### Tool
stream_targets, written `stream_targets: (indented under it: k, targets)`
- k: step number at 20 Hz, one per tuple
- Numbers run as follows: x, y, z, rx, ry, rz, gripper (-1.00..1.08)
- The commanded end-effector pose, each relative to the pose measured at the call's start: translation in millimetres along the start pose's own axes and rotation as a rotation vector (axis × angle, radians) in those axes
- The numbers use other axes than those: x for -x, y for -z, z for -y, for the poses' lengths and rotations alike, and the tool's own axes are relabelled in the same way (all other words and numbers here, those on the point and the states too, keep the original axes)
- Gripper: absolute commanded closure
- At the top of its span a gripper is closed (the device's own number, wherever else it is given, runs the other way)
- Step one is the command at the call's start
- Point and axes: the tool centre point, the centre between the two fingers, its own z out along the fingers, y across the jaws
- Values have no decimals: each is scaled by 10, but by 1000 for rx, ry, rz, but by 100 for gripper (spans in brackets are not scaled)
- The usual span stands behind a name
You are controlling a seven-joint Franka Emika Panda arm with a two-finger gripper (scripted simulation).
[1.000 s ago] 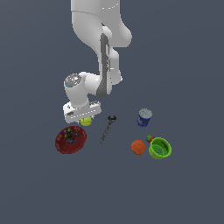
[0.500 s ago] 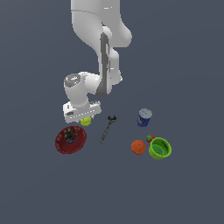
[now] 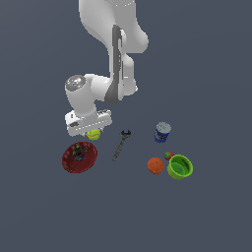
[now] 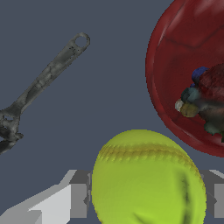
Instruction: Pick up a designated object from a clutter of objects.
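Note:
The designated object, a yellow-green tennis ball [image 3: 93, 134] [image 4: 148, 179], lies among the clutter of objects, between the dark red plate [image 3: 66, 160] [image 4: 175, 65] and the dark wrench [image 3: 119, 145] [image 4: 48, 76]. My gripper [image 3: 93, 131] [image 4: 148, 199] is lowered straight over the ball. In the wrist view a grey finger pad [image 4: 81, 194] presses against one side of the ball and the other pad against the opposite side, so the gripper is shut on the ball. The hand hides the ball's top in the exterior view.
The plate holds several small dark items [image 4: 203, 100]. Toward the exterior view's right stand a blue-white can [image 3: 162, 132], an orange ball [image 3: 155, 165], a tiny strawberry [image 3: 168, 155] and a green bowl [image 3: 173, 173].

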Motion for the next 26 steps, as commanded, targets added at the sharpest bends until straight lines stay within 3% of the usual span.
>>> stream_targets:
  k: [1,26]
  targets:
    - [-47,172,-49,1,0,-1,108]
    - [-680,2381,-675,2,0,0,108]
